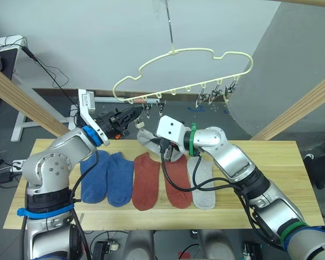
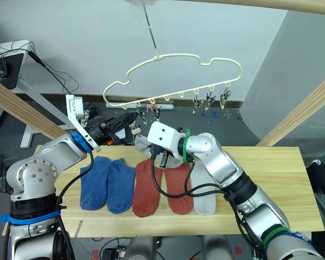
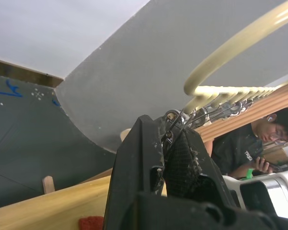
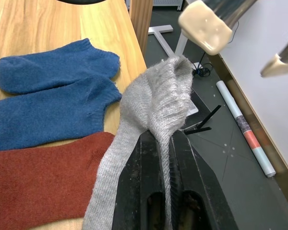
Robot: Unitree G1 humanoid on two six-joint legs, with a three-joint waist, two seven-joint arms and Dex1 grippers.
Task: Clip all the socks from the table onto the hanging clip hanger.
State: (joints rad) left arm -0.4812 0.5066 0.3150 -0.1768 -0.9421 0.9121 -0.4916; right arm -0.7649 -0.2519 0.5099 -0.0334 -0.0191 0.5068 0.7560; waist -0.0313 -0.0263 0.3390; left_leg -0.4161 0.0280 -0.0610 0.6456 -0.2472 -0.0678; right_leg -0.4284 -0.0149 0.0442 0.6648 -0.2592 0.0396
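The pale yellow clip hanger [image 1: 174, 52] hangs by its hook above the table [image 1: 271, 173]. At the hanger's left end my left gripper [image 1: 135, 112] is raised, its fingers shut on a small metal clip [image 3: 171, 125]. My right gripper [image 4: 159, 136] is shut on a light grey sock [image 4: 156, 103] and holds it up just below and to the right of that clip. Flat on the table lie two blue socks [image 1: 107, 176], two rust-red socks [image 1: 146, 181] and another grey sock [image 1: 202, 181].
More grey clips [image 1: 216, 95] dangle along the hanger's right half. Slanted wooden poles [image 1: 21, 100] flank the table on both sides. A desk with cables [image 1: 5, 49] stands at the far left. A seated person [image 3: 245, 148] is to the right of the table.
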